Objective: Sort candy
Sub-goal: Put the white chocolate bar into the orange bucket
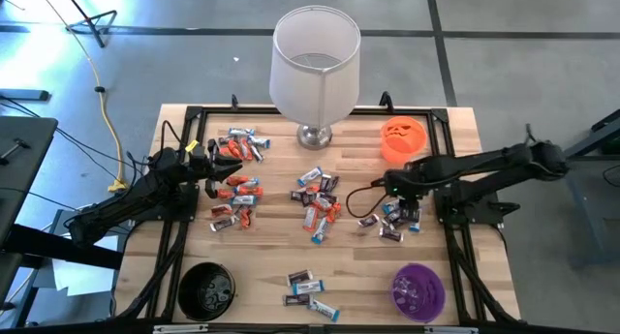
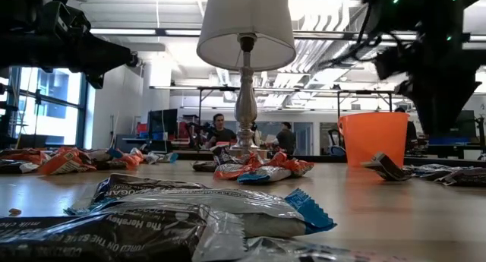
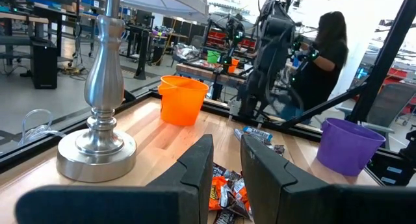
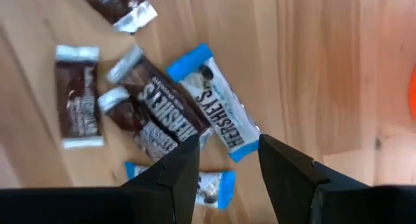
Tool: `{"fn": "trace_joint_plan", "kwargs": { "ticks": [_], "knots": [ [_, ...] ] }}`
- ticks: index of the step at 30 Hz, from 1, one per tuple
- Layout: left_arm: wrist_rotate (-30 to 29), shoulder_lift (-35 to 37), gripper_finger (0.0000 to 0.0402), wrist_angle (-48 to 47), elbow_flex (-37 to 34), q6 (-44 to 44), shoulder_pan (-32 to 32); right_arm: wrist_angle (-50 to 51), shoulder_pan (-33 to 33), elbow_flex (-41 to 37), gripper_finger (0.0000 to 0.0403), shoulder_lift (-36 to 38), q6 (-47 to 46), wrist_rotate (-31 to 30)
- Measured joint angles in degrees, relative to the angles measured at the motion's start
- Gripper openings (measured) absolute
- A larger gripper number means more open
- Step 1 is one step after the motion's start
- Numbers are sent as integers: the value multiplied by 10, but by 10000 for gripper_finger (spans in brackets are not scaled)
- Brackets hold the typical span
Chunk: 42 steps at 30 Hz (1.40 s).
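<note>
Wrapped mini candy bars lie flat on the wooden table in several heaps: an orange-red and blue-white heap (image 1: 237, 184) at the left, a mixed one (image 1: 318, 203) in the middle, dark brown and blue-white bars (image 1: 392, 220) at the right, and a few (image 1: 308, 290) near the near edge. My left gripper (image 1: 215, 167) (image 3: 224, 152) hangs open over the left heap, and orange wrappers (image 3: 224, 193) show between its fingers. My right gripper (image 1: 387, 186) (image 4: 227, 152) is open above the right heap, over a blue-white bar (image 4: 218, 113) and brown bars (image 4: 159, 113).
A lamp with a white shade (image 1: 315, 58) stands on a silver base (image 1: 313, 136) at the far middle. An orange bowl (image 1: 405, 138) sits far right, a purple bowl (image 1: 418, 290) near right, and a black bowl (image 1: 206, 290) near left. People show in the room behind (image 3: 328, 52).
</note>
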State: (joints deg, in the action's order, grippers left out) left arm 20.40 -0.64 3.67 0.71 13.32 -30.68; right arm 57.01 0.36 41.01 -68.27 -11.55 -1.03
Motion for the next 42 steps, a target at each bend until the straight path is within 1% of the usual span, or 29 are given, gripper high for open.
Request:
{"fn": "trace_joint_plan", "kwargs": {
  "ticks": [2,6,12,16,27,33,35,37,39,42],
  "knots": [
    [0,0,65,0,0,0,0,-22,0,2,154,-31,-3,0],
    [0,0,65,0,0,0,0,-30,0,19,154,-95,6,1],
    [0,0,65,0,0,0,0,-17,0,52,154,-174,69,0],
    [0,0,64,0,0,0,0,9,0,69,154,-213,110,-21],
    [0,0,64,0,0,0,0,-3,-19,71,154,-287,135,-8],
    [0,0,65,0,0,0,0,-4,-30,71,152,-296,129,-5],
    [0,0,64,0,0,0,0,0,-31,71,143,-295,118,-6],
    [0,0,65,0,0,0,0,8,-31,72,123,-296,108,-10],
    [0,0,65,0,0,0,0,16,-31,71,94,-296,98,-17],
    [0,0,64,0,0,0,0,30,-31,70,38,-297,82,-20]
  ]
}}
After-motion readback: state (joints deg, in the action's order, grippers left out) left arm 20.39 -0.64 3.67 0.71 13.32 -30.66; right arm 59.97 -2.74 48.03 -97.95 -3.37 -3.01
